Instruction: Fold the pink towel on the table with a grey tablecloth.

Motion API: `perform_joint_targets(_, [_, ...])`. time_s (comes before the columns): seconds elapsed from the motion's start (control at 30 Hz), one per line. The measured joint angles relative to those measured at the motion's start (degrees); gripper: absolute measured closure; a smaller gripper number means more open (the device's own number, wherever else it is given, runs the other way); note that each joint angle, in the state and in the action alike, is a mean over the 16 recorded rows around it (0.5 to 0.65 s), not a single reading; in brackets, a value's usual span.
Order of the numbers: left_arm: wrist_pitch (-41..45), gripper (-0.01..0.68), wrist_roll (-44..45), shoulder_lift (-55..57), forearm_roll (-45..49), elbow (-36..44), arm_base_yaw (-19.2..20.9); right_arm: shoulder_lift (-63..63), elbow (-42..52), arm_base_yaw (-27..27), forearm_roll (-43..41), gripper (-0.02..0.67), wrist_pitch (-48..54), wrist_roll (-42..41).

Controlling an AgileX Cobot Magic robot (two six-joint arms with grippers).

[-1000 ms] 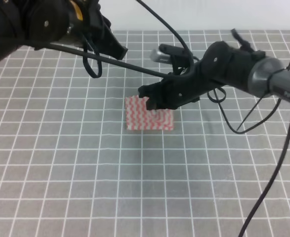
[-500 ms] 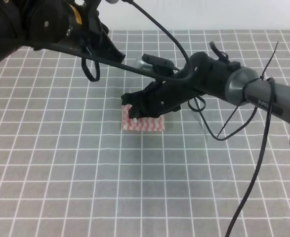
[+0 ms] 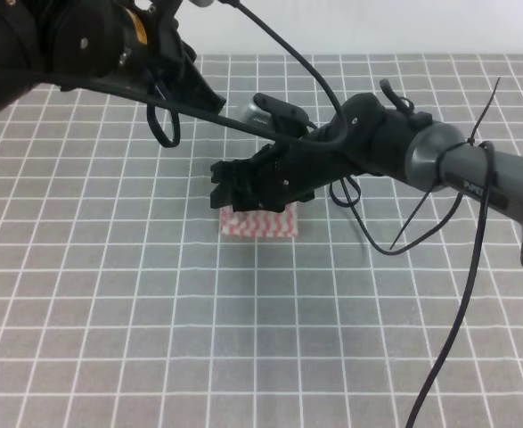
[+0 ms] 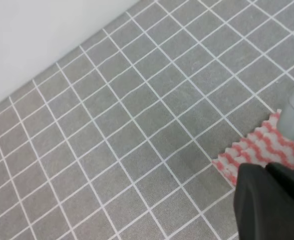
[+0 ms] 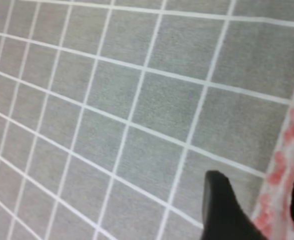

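The pink towel (image 3: 259,223) lies folded into a small pad on the table with a grey tablecloth (image 3: 110,294). My right gripper (image 3: 224,185) reaches across and hovers over the towel's left end, hiding its upper part. In the right wrist view its fingers (image 5: 222,205) stand apart, with the towel's edge (image 5: 279,175) between them. The left gripper (image 3: 209,89) is raised at the back left, away from the towel; whether it is open or shut does not show. The left wrist view shows the towel's corner (image 4: 259,150) beside a black part (image 4: 269,200).
Black cables (image 3: 457,294) hang from the right arm over the right half of the cloth. A white wall (image 3: 377,27) borders the table's far edge. Bare grid cloth surrounds the towel in front and to the left.
My right gripper has moved left over the towel. The towel's visible patch has shrunk from a wider rectangle to a narrow strip. The left arm has stayed where it was.
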Motion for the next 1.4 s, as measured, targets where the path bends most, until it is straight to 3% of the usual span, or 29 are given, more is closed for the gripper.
perform_joint_targets(0.17, [0.18, 0.671, -0.05, -0.15, -0.01, 0.01, 0.01, -0.28, 0.05, -0.03, 2.79, 0.469, 0.83, -2.56])
perform_joint_targets(0.4, [1.45, 0.671, -0.12, -2.11, -0.08, 0.17, 0.01, -4.1, 0.08, -0.07, 2.98, 0.591, 2.02, -7.07])
perform_joint_targets(0.57, [1.27, 0.671, -0.25, -6.96, -1.17, 2.38, 0.0, -11.58, 0.7, -0.11, 0.3, 0.654, 2.07, -10.01])
perform_joint_targets(0.73, [0.37, 0.672, -1.6, -15.65, -2.58, 8.22, -0.01, -22.45, 4.67, -0.1, -2.91, 0.663, -0.83, -11.71])
perform_joint_targets(0.93, [-1.65, 0.672, -5.05, -29.92, -4.17, 19.47, -0.03, -38.95, 16.46, -0.11, -5.87, 0.664, -8.33, -12.4])
perform_joint_targets(1.4, [-0.45, 0.672, -14.33, -62.11, -5.82, 45.59, -0.09, -80.23, 54.43, -0.18, -6.03, 0.665, -27.15, -13.54])
